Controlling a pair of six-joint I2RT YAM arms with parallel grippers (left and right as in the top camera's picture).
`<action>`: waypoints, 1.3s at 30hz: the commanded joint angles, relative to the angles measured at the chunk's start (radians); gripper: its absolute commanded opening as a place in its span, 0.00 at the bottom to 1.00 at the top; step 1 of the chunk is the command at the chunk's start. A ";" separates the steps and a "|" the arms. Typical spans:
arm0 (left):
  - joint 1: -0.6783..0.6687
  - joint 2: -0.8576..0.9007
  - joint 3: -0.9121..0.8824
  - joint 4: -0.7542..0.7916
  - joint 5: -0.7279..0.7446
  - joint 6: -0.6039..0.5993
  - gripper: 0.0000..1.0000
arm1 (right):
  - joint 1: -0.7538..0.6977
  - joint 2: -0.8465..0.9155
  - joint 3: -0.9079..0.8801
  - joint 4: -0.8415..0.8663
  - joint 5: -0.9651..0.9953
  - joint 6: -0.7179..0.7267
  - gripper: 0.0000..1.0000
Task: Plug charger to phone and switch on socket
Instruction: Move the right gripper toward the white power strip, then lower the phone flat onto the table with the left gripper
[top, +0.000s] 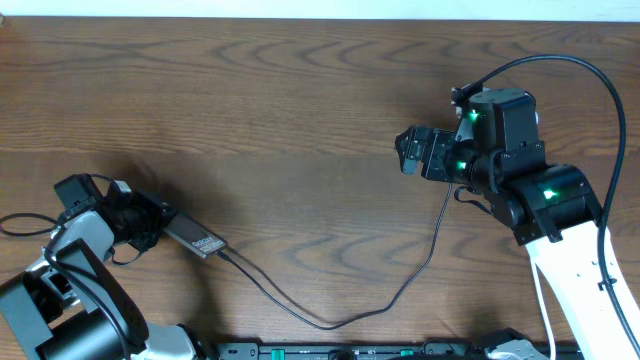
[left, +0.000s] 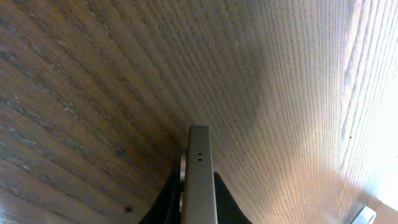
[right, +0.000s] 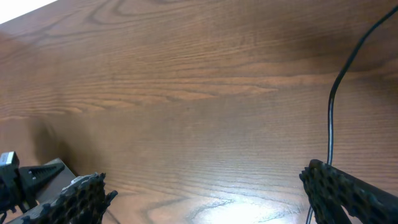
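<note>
Clamping flat dark phone (top: 197, 241): left gripper (top: 155, 224); thin charger (top: 330, 324) curving.

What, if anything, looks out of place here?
The phone is clamped in the left gripper, apparently tilted rather than lying flat, the charger trailing from its end. No socket shows in any view.

Overhead: the gripped end of the phone (top: 197, 240) is covered by the left gripper (top: 158, 224). Plug seating at the free end is too small to be judged. The far end of the cable (top: 400, 292) is hidden under the right arm (top: 520, 190).
Left wrist: phone is seen edge-on only and cut off at the bottom edge.
Right wrist: fingers (right: 78, 199) are clipped at the bottom edge, cable is cut off at the right edge.
</note>
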 joint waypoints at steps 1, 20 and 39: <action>0.002 0.001 0.010 -0.025 -0.046 0.010 0.08 | 0.010 0.000 0.005 -0.001 0.012 -0.014 0.99; 0.002 0.001 0.010 -0.063 -0.080 0.010 0.08 | 0.010 0.000 0.005 -0.007 0.011 -0.014 0.99; 0.002 0.000 0.010 -0.017 -0.080 0.010 0.21 | 0.009 0.000 0.005 -0.008 0.011 -0.014 0.99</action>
